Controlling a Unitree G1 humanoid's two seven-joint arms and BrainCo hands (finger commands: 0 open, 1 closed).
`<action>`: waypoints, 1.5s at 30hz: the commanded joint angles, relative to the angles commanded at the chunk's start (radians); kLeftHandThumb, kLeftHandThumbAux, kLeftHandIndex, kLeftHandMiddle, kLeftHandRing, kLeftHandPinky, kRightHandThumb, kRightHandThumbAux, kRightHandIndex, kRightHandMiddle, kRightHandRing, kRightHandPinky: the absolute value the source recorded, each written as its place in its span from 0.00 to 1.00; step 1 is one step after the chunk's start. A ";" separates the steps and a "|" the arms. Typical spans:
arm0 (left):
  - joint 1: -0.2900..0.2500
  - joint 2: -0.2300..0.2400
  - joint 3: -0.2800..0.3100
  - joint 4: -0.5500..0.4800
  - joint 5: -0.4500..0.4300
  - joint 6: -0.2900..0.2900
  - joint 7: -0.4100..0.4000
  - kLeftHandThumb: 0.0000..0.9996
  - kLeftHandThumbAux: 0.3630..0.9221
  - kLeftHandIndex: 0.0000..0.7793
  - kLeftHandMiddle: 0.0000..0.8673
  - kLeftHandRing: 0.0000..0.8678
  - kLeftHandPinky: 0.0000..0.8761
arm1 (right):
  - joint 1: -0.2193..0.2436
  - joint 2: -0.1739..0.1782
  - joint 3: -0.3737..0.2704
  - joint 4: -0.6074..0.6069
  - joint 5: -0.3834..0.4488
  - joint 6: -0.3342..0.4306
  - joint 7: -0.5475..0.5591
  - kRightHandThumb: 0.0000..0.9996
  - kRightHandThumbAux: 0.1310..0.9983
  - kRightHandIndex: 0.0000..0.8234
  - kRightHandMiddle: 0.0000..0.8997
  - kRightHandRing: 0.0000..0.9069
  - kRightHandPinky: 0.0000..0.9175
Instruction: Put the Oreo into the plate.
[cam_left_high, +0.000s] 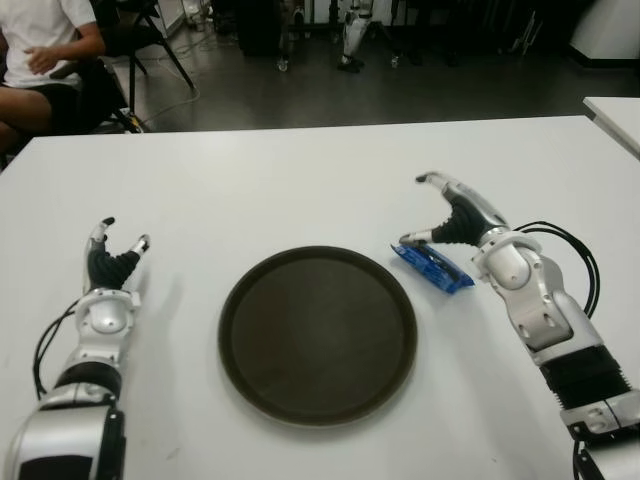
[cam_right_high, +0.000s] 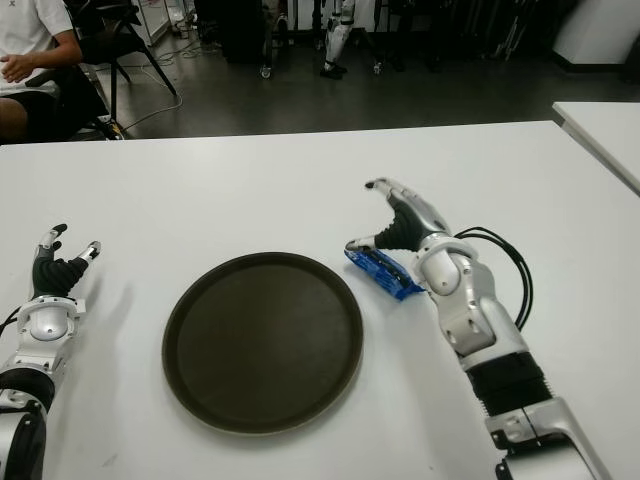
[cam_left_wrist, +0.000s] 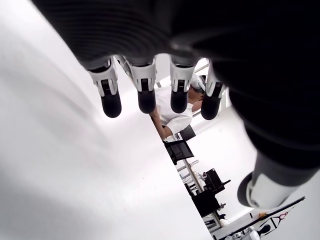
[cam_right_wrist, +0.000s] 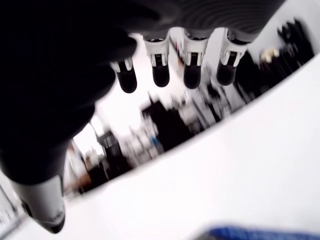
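In the eye views, the right hand (cam_left_high: 445, 215) arches over the far end of the blue Oreo pack (cam_left_high: 432, 266), fingers spread, thumb tip at the pack; the pack lies on the white table (cam_left_high: 300, 190) just beside the dark plate (cam_left_high: 318, 335), outside it. The left hand (cam_left_high: 112, 262) shows left of the plate, fingers apart.

In the right wrist view, four fingertips (cam_right_wrist: 160, 75) hang spread above the table, holding nothing, the pack's blue edge below the palm.

In the left wrist view, its fingers are spread and empty.

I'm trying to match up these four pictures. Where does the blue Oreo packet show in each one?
Left eye view: the Oreo packet lies on the table, right of the plate, below the open right hand.
Right eye view: same spot, again right of the plate.
Left wrist view: not in it.
Right wrist view: only a blue sliver at the bottom edge.
Shared landmark: the white table.
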 joint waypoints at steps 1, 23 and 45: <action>0.001 0.000 0.001 -0.002 -0.002 0.000 -0.002 0.00 0.47 0.01 0.00 0.00 0.02 | -0.001 -0.002 0.012 -0.013 -0.012 0.022 0.020 0.00 0.64 0.05 0.05 0.04 0.00; 0.003 -0.002 0.000 -0.009 -0.008 0.004 -0.005 0.00 0.48 0.00 0.00 0.00 0.00 | -0.059 -0.028 0.125 -0.028 -0.147 0.190 0.204 0.00 0.62 0.02 0.07 0.05 0.00; 0.004 -0.004 0.003 -0.015 -0.008 0.015 0.003 0.00 0.52 0.01 0.00 0.00 0.00 | -0.169 0.050 0.211 0.284 -0.273 0.320 0.064 0.00 0.66 0.04 0.04 0.03 0.01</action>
